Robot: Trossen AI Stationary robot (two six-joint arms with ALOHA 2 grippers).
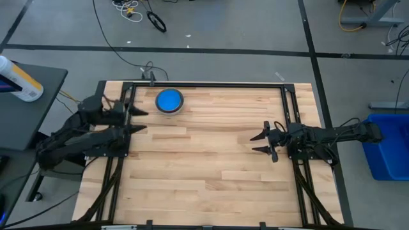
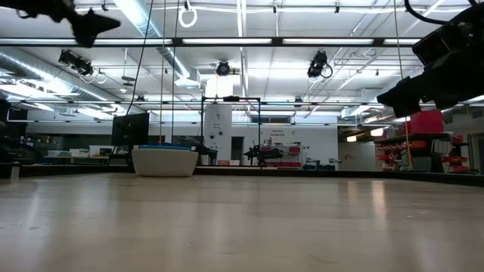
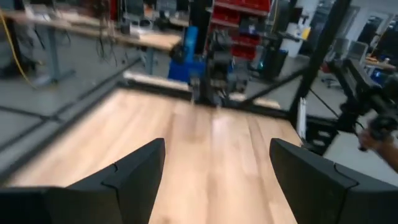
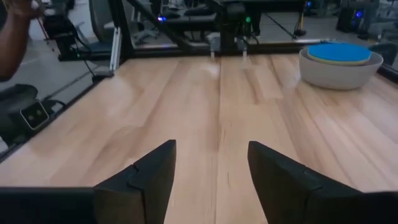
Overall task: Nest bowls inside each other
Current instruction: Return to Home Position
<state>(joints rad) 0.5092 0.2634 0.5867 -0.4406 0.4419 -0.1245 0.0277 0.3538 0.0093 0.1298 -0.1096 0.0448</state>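
Note:
The bowls stand nested in one stack on the wooden table, near the far edge and left of the middle. The outer bowl is grey, and a light blue bowl shows on top with a yellow rim under it. The low view shows the stack resting on its base. My left gripper hangs open at the table's left edge, just nearside of the stack and raised above the table. At the table's right side my right gripper is open and holds nothing.
A black metal frame borders the table. Beyond its right edge stands a blue bin; a dark side table with a bottle is at the left. A person's arm shows beyond the table's near side.

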